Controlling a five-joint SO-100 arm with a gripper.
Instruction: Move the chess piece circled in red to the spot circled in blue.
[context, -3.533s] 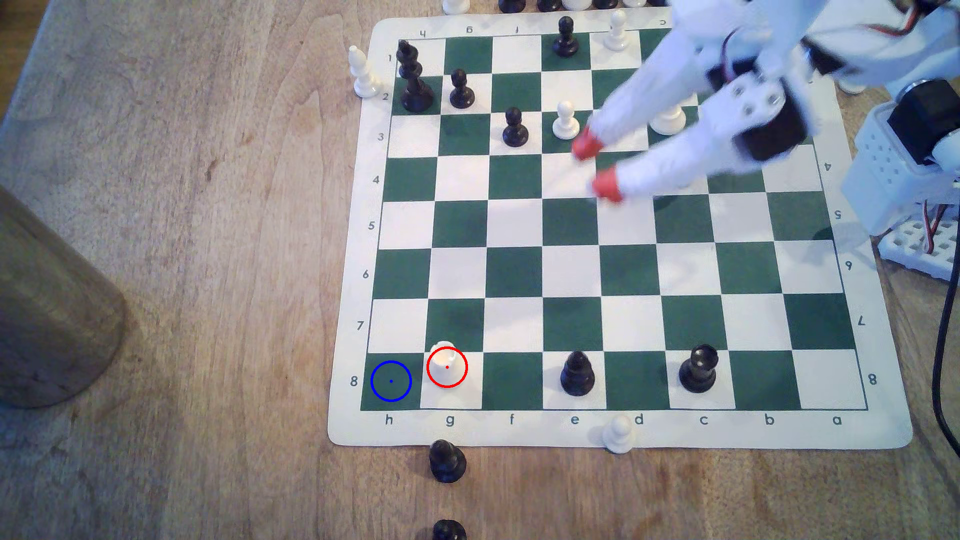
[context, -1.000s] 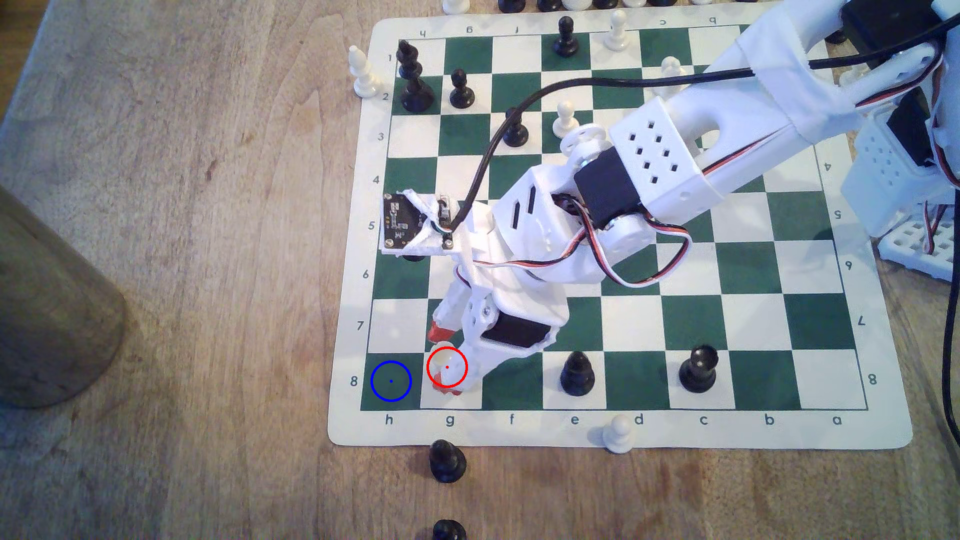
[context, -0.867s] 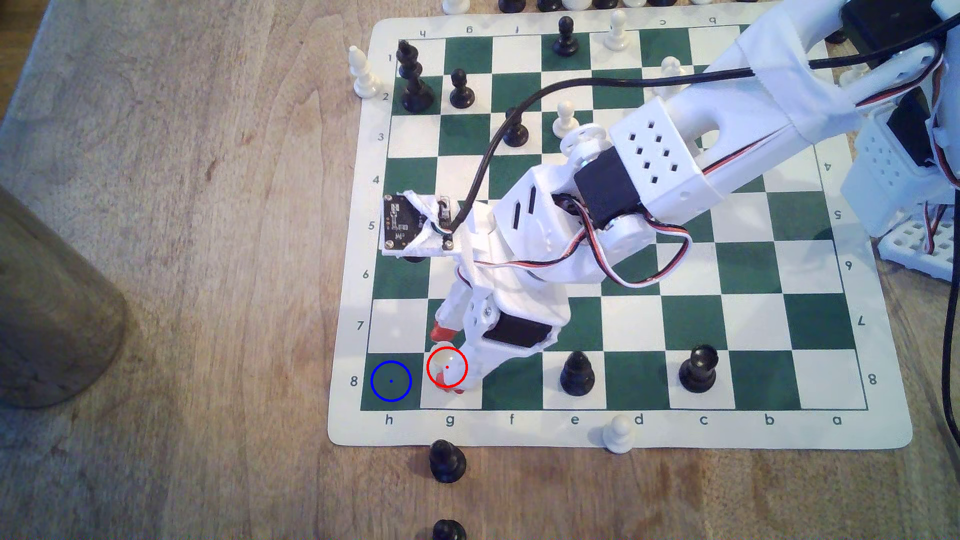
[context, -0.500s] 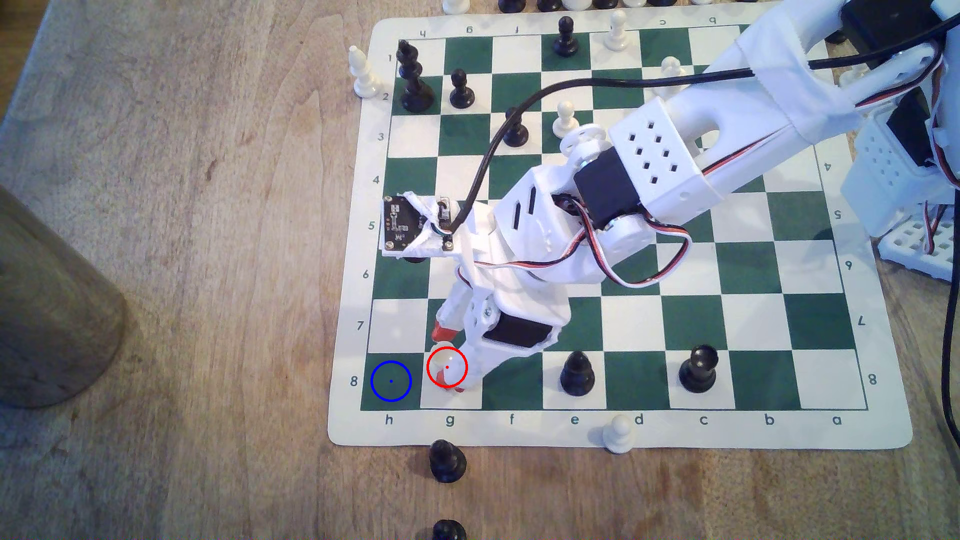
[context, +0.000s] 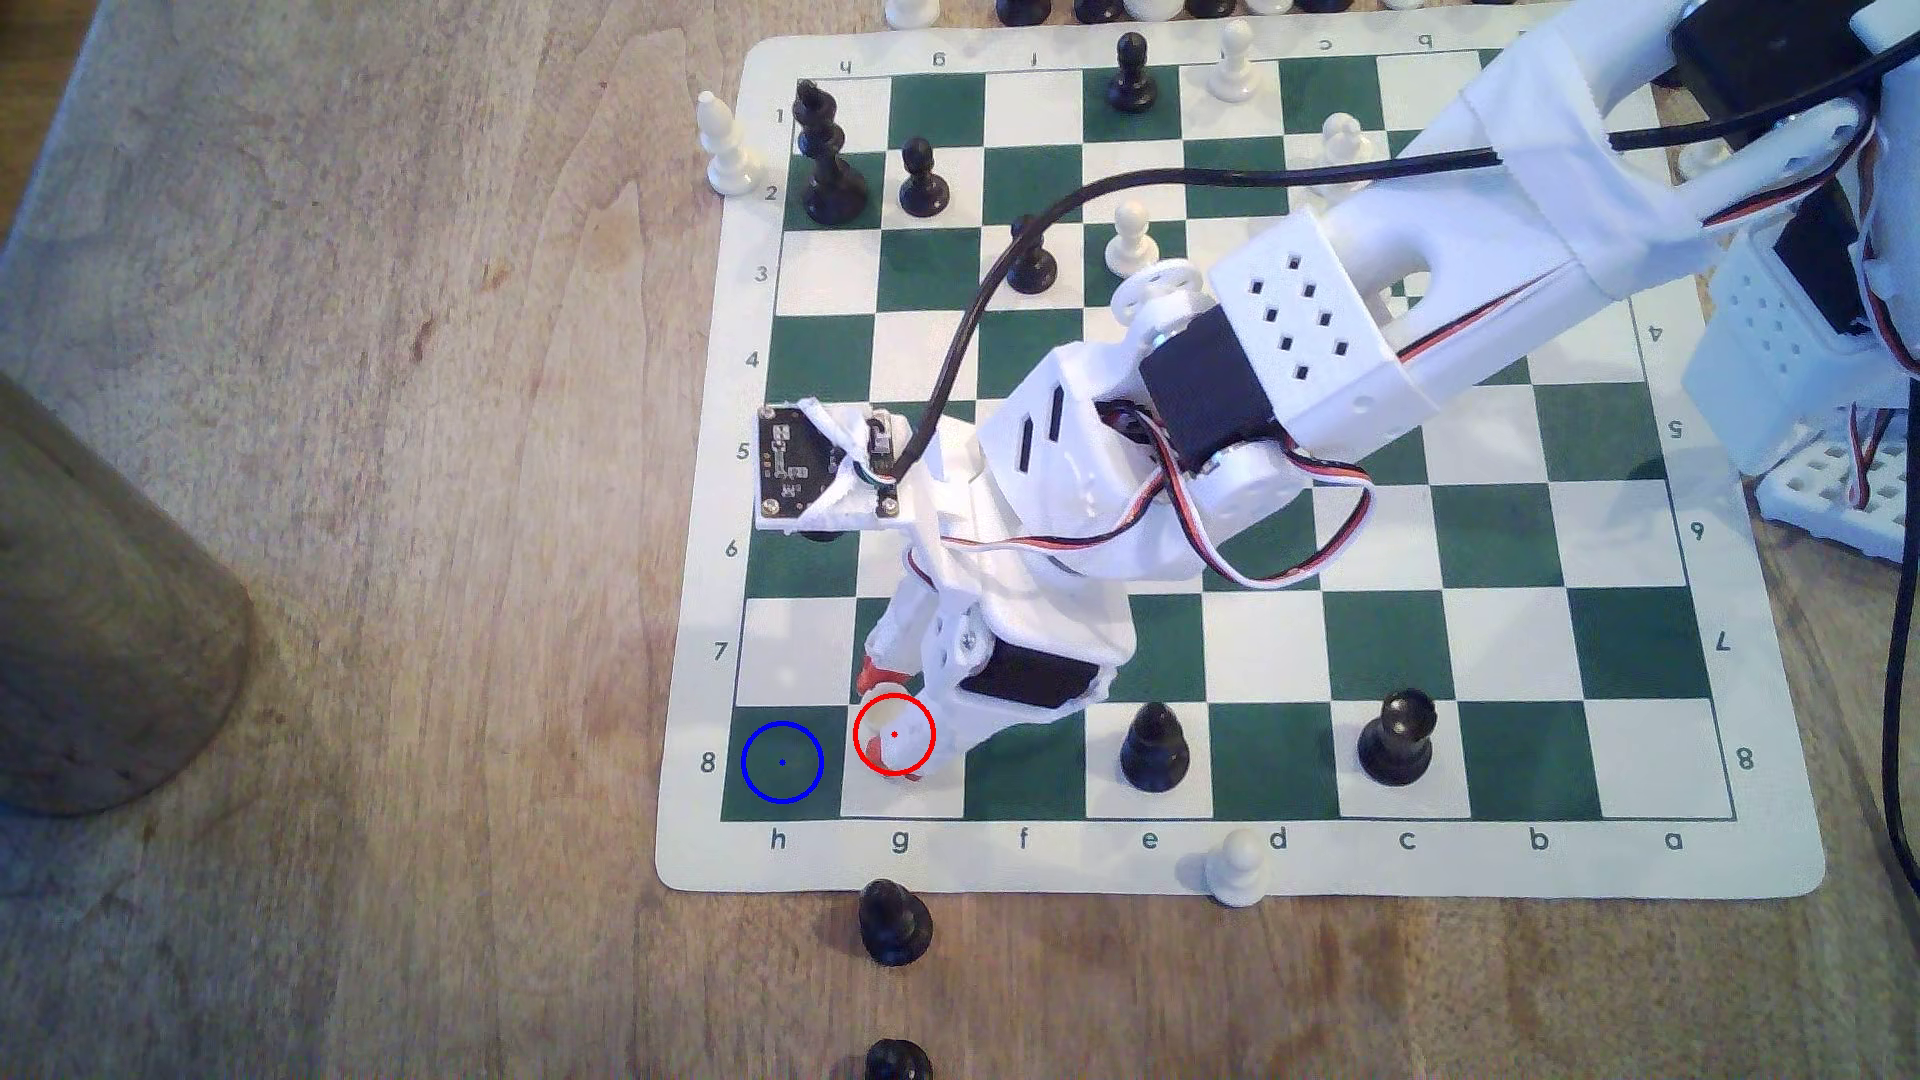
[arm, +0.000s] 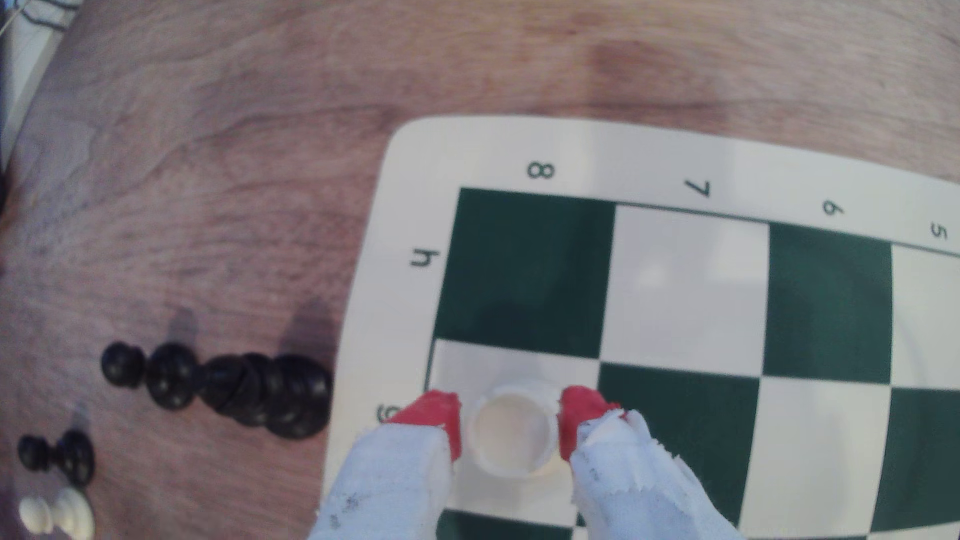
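While the white rook (context: 896, 730) (arm: 511, 431) stands on the white g8 square, the gripper (context: 883, 717) (arm: 511, 426) is closing around it, one red fingertip (arm: 436, 415) on each side. The rook is short and cream-white, with a round cup-like top and a raised rim. Just beside the rook, toward the exterior view's left, is the dark green h8 corner square (context: 782, 762) (arm: 524, 270). A black piece (context: 894, 922) sits on the wooden table (context: 364, 519) near the rook, off the chess mat (context: 1455, 857).

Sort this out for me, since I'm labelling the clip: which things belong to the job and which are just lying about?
Job:
- white rook, on g8, between the hand's red fingertips
- corner square h8, free

Lying about:
- black pieces on e8 and c8
- white pawn on the board's border
- black piece on the table
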